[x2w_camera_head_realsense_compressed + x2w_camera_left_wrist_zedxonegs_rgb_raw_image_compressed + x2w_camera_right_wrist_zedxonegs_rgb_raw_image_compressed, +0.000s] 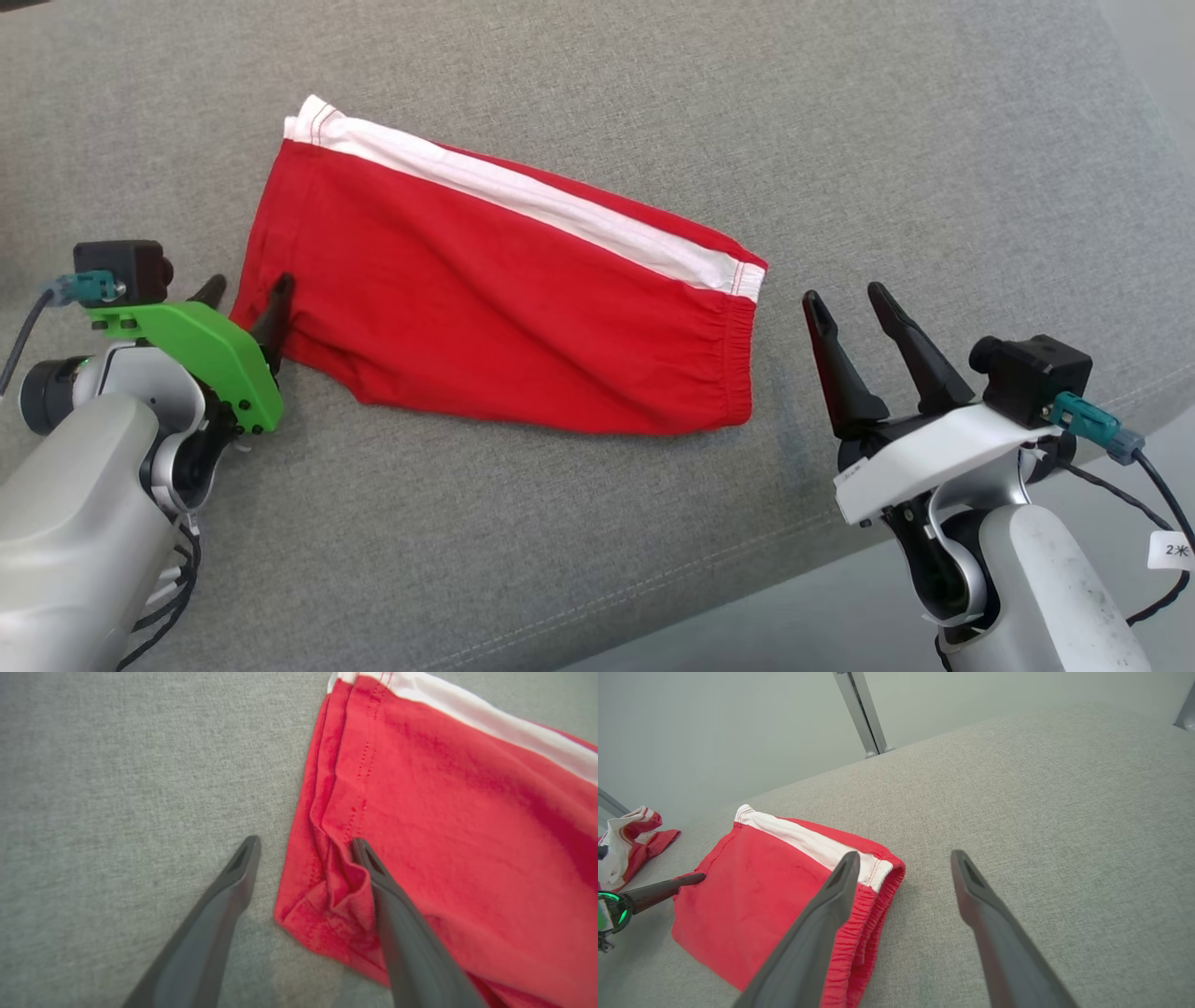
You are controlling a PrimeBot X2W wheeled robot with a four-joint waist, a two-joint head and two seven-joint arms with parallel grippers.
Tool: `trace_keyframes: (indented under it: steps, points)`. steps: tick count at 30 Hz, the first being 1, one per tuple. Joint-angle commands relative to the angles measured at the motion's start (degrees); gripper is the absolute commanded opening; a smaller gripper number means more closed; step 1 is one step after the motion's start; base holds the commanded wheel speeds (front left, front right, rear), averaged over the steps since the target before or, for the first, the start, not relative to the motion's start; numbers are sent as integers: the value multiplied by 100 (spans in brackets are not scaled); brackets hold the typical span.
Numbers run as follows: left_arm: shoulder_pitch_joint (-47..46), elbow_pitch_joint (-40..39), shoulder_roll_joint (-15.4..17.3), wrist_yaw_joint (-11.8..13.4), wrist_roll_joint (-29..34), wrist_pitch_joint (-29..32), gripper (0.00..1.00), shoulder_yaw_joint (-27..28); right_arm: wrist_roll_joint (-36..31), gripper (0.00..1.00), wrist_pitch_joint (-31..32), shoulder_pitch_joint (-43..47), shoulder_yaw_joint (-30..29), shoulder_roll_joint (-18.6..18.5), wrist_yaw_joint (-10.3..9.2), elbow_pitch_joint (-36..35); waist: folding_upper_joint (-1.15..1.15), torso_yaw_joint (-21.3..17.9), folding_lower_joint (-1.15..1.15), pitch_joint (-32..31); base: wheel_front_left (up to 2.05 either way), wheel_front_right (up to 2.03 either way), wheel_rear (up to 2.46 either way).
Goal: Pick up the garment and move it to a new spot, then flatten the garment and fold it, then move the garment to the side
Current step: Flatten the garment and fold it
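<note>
Red soft-cloth shorts with a white side stripe (485, 308) lie folded flat on the grey woven cushion (597, 560). Judged light and limp, likely to sag; best pinched at the hem corner and the elastic waistband. Left gripper (250, 282), jaws apart, straddles the hem edge, one finger on cloth. Right gripper (844, 294), jaws apart, stands just beside the waistband, apart from it.

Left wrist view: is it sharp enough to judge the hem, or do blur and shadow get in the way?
Left wrist view: soft, the red shorts slightly blurred, hem stitching readable, faint shadow under the left gripper; head view: sharp, even light, no glare; right wrist view: the right gripper blurred near the lens.
</note>
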Motion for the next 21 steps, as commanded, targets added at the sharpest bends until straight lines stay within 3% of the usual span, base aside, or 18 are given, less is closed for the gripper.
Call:
trace_keyframes:
  steps: [1, 4, 6, 9, 16, 21]
  points:
    - [174, 148, -130, -117, -93, 256, 100, -170, -55, 100, 34, 55, -20, 21, -2, -71, 0, 17, 0, -20, 0, 0, 0]
    - [193, 193, -277, -257, -119, 505, 100, -289, -62, 100, 59, 103, -27, 31, -2, -113, 0, 44, 0, -40, 0, 0, 0]
    - [187, 238, -330, -272, -67, 549, 45, -363, -72, 100, 66, 108, -13, 37, -2, -133, 0, 57, 0, -51, 0, 0, 0]
    - [158, 316, -385, -226, -31, 481, 0, -393, -67, 100, 66, 92, 3, 39, -2, -145, 0, 64, 0, -67, 0, 0, 0]
    - [148, 370, -477, -119, -8, 187, 0, -305, -86, 100, 18, 129, -81, 44, -2, -84, 0, 164, 0, -164, 0, 0, 0]
    - [432, 88, -591, 233, -198, -379, 0, 2, -100, 100, 13, 202, -264, 4, -2, -37, 0, 401, 0, -363, 0, 0, 0]
